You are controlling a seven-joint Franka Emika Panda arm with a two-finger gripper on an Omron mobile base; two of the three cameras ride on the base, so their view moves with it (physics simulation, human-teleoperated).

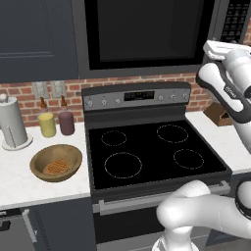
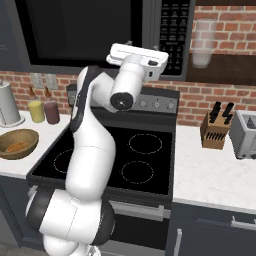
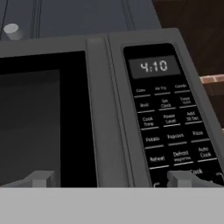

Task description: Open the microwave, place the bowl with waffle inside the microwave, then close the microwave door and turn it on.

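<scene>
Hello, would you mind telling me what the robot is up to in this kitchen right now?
The arm has its open gripper raised in front of the microwave above the stove, facing the door handle beside the keypad. The microwave door looks shut. The bowl with the waffle sits untouched on the counter left of the stove.

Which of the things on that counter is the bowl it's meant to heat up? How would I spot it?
Start at the black-topped stove and look to the white counter on its left. In front of the yellow jar and maroon jar sits the bowl: round, shallow, brown wood, the one thing there holding a small golden waffle.
</scene>
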